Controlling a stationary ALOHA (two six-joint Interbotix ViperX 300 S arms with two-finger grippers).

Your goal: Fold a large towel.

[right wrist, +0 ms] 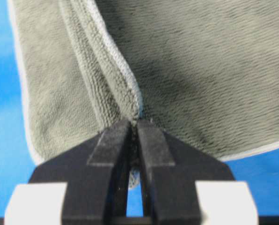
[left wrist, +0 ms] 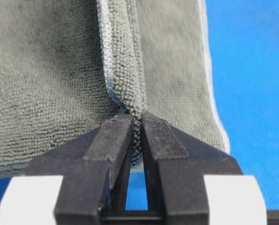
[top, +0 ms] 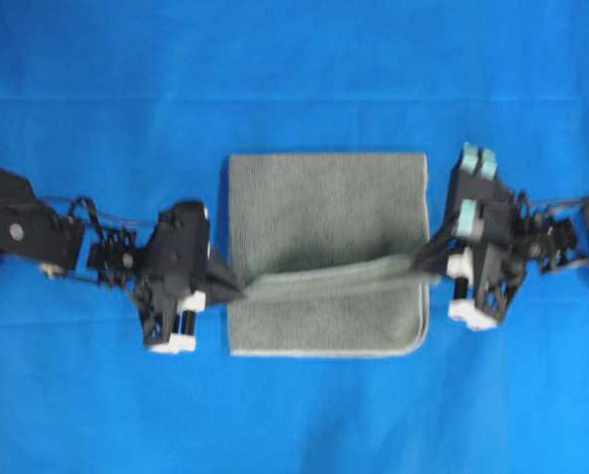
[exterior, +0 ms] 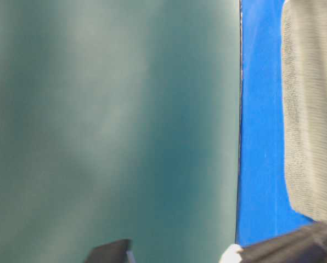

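both grippers slant down toward the towel (top: 324,212): left gripper (top: 237,289) and right gripper (top: 423,265) each clamped on its raised edge at opposite sides.

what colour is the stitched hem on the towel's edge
Light grey, paler than the grey-green towel. The hem shows best in the left wrist view.

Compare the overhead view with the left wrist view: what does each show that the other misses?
Overhead only: the whole grey-green terry towel on the blue table cover, its lifted edge stretched as a band between the left gripper and the right gripper. Left wrist only: the black fingers shut on the towel's light-grey stitched hem. Both: towel, cover, left gripper.
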